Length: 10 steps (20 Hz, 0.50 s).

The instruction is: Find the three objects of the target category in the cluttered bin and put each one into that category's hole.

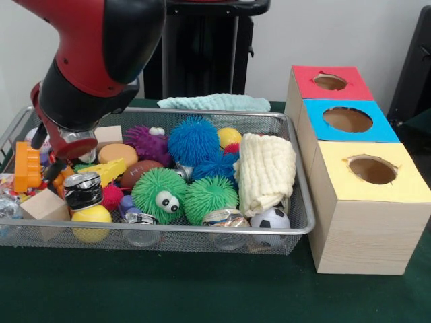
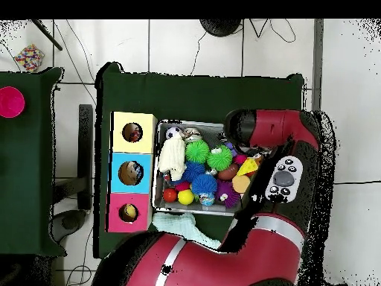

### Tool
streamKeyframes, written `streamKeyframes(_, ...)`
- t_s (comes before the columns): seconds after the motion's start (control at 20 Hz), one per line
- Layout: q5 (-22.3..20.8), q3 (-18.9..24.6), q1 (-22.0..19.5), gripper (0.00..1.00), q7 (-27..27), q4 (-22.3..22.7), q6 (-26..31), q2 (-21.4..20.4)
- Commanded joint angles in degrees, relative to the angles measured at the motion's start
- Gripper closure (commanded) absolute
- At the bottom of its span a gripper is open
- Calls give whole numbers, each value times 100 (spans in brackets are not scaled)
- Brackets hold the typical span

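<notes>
A wire bin [image 1: 296, 225] sits on the green tabletop [image 1: 168, 289], and it is full of toys. The red and black arm [image 1: 94, 54] reaches down into the left end of the bin. Its end effector [image 1: 57, 168] is low among the toys there, just beside an orange block [image 1: 27, 166] and a yellow toy [image 1: 108, 170]. The toys hide its tips, so it is not possible to tell if it is spread or pinching something.

In the middle of the bin lie fuzzy balls: a blue one [image 1: 193, 140], a purple one [image 1: 147, 143], and a green one with eyes [image 1: 159, 194]. A cream cloth [image 1: 267, 171] lies at the right end, with a small soccer ball [image 1: 270, 219] near it. A yellow ball [image 1: 91, 217] and a wooden cube [image 1: 44, 206] sit at the near left.

To the right of the bin stand three boxes with round holes on top. The yellow box [image 1: 357, 222] is nearest, the blue box [image 1: 350, 121] is in the middle, and the red box [image 1: 330, 82] is farthest.

A light green cloth [image 1: 215, 102] lies on the tabletop behind the bin.
</notes>
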Motion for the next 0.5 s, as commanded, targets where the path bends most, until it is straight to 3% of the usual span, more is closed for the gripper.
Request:
streamKeyframes(0.05,-41,443,67,0,-43,1008,-181,39)
streamKeyframes(0.5,-100,508,1,0,112,1168,-714,193)
